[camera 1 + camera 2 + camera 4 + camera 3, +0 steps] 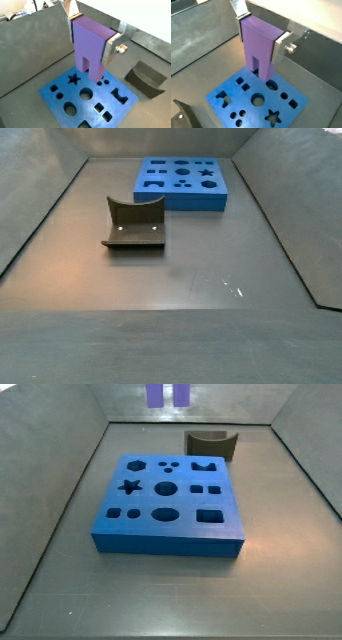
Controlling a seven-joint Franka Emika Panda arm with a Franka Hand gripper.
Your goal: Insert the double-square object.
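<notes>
Gripper [95, 31] clamping the double-square object [90, 45] above the blue board [87, 97], cutouts unfilled, dark curved grey block [134, 224] close beside the board

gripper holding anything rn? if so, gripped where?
Yes. The gripper is shut on the double-square object, its silver fingers clamping the upper end on opposite sides. The two prongs hang down free above the blue board.

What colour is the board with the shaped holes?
Blue; the board shows best in a side view. The gripper holds the purple double-square object above it.
</notes>
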